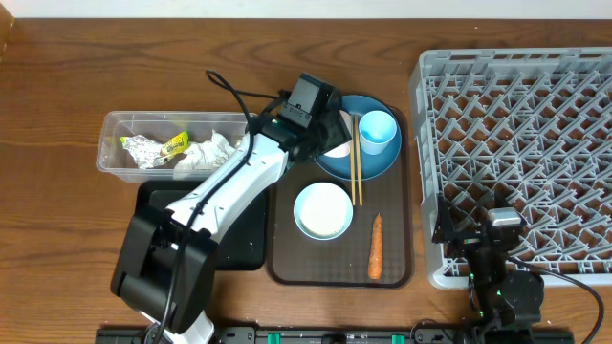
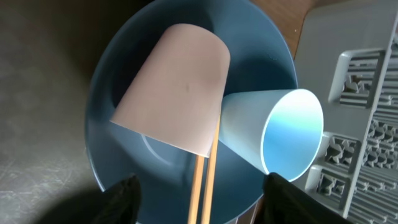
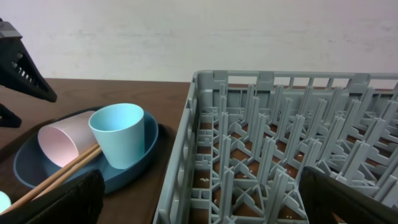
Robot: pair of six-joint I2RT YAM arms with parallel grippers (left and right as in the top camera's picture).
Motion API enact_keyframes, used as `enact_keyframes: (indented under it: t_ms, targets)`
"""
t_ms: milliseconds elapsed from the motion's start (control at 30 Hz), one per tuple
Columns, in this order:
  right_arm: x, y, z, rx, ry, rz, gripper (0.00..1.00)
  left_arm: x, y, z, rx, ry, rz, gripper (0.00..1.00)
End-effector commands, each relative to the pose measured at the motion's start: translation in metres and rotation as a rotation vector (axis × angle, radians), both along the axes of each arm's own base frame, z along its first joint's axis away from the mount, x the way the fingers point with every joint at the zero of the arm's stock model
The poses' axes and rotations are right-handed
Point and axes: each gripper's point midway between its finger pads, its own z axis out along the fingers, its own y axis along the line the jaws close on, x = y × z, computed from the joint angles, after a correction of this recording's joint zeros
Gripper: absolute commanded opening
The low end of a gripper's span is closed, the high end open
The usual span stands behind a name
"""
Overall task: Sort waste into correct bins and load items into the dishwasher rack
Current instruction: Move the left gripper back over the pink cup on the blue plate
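Note:
A pink cup (image 2: 171, 87) lies on its side on the round blue plate (image 2: 118, 93), beside a light blue cup (image 2: 280, 134) that stands upright (image 3: 119, 140). Wooden chopsticks (image 2: 204, 186) rest across the plate and run out from between the two cups. My left gripper (image 2: 202, 202) hovers open over the plate, with its fingers either side of the chopsticks and holding nothing. The white bowl (image 1: 323, 210) and the carrot (image 1: 376, 246) lie on the brown tray (image 1: 287, 272). My right gripper (image 3: 199, 199) is open and empty at the front left corner of the grey dishwasher rack (image 1: 521, 143).
The clear tub (image 1: 115, 153) at the left holds crumpled tissues (image 1: 210, 151) and the foil wrapper (image 1: 151, 148). The black tray (image 1: 249, 234) lies in front of it, partly under my left arm. Small white specks show on the table through the rack's floor.

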Motion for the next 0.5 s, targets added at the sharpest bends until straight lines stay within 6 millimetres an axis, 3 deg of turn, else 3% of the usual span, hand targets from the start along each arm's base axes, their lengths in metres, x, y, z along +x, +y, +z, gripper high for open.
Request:
enact_keyframes:
  t_ms: [0, 467]
  targets:
    - [-0.001, 0.006, -0.002, 0.009, 0.007, 0.025, 0.99, 0.003, -0.004, 0.003, -0.038, 0.021, 0.035, 0.62]
    - [-0.001, 0.006, -0.002, 0.009, 0.007, 0.025, 0.99, 0.002, -0.006, -0.012, -0.061, 0.078, 0.104, 0.52]
